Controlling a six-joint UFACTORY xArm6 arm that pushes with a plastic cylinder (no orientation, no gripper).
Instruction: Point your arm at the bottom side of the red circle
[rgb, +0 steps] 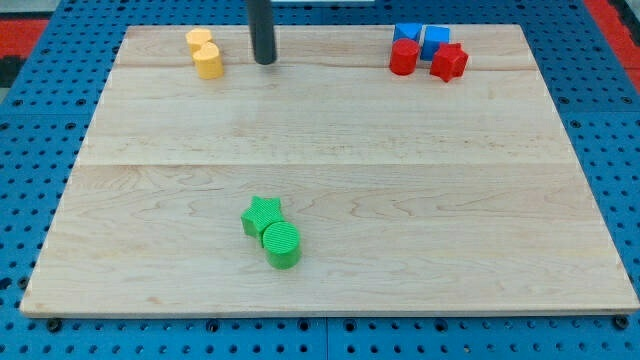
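The red circle (403, 57) is a short red cylinder near the view's top right, with a red star (449, 62) close by on its right. Two blue blocks (407, 33) (436, 40) sit just behind them. My tip (265, 61) is the lower end of the dark rod at the view's top, left of centre. It stands far to the left of the red circle and just right of two yellow blocks (208, 62) (198, 41).
A green star (262, 214) and a green cylinder (282, 243) touch each other in the lower middle of the wooden board (330, 150). A blue pegboard surrounds the board.
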